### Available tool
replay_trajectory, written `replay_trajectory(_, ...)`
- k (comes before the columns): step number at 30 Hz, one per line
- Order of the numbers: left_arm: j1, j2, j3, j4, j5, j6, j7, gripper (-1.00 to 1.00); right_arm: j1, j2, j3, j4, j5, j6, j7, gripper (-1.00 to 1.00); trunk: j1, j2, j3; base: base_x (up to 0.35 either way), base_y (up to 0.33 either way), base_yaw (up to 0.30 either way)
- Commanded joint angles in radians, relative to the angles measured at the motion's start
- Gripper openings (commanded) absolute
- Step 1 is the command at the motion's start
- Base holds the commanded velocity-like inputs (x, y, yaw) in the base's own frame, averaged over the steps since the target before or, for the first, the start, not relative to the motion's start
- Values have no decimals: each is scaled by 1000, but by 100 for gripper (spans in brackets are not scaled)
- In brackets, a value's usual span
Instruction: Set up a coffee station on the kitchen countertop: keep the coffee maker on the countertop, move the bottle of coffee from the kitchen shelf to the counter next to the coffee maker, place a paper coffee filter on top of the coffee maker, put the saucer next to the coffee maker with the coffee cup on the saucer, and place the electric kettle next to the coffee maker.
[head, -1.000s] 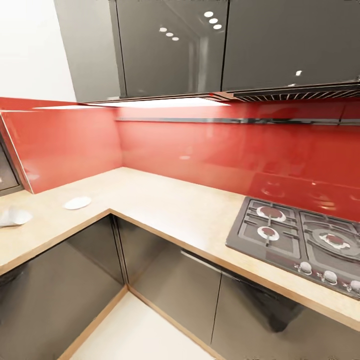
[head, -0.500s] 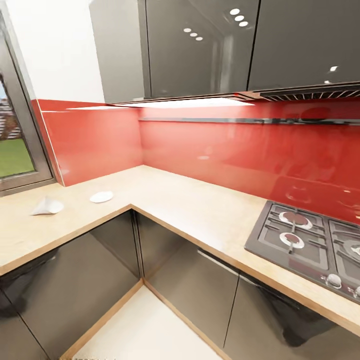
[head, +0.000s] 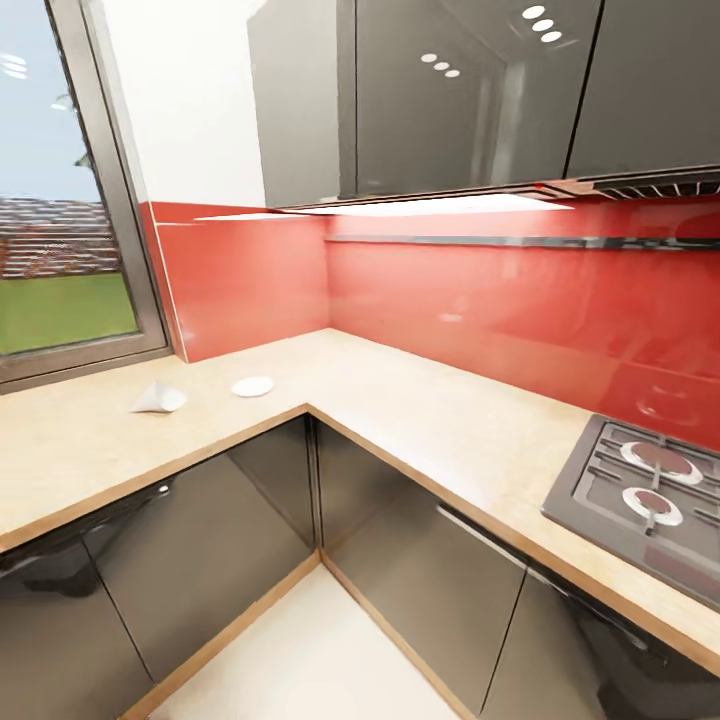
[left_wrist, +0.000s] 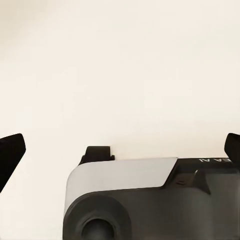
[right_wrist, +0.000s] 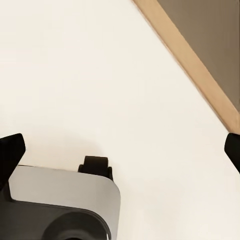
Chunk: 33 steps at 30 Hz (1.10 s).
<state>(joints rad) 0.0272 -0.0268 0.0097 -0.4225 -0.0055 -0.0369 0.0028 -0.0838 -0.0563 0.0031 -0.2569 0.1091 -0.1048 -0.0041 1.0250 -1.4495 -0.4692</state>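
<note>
A small white folded paper coffee filter (head: 158, 398) with a pointed corner lies on the pale beige worktop (head: 420, 420), on the left leg of the L below the window. A small round white saucer (head: 252, 386) lies flat just to its right, near the inner corner. In the left wrist view my left gripper (left_wrist: 120, 150) is open, its dark fingertips (left_wrist: 10, 155) wide apart over pale floor with nothing between them. My right gripper (right_wrist: 120, 150) is open too, its fingertips (right_wrist: 10, 152) spread over the pale floor.
A gas hob (head: 650, 495) is set into the beige worktop at the right. Glossy dark cabinets (head: 240, 540) run under the worktop with a wooden plinth (right_wrist: 190, 65) at floor level. A red splashback (head: 480, 300), dark wall cabinets and a window (head: 60, 260) surround the corner.
The head camera has swung left: the window has come into view and the hob has slid toward the right edge. The filter and saucer have not moved on the worktop.
</note>
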Motion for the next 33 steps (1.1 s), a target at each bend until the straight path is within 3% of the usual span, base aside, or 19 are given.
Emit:
replay_trajectory(1, 0, 0, 1, -1, -1, -1, 0, 100, -1, 0, 0, 1, 9, -3, 0, 100, 0, 0, -1, 0, 0, 279)
replay_trajectory(33, 0, -1, 1, -2, -1, -1, 0, 100, -1, 1, 0, 0, 10, -4, -4, 100, 0, 0, -1, 0, 0, 288)
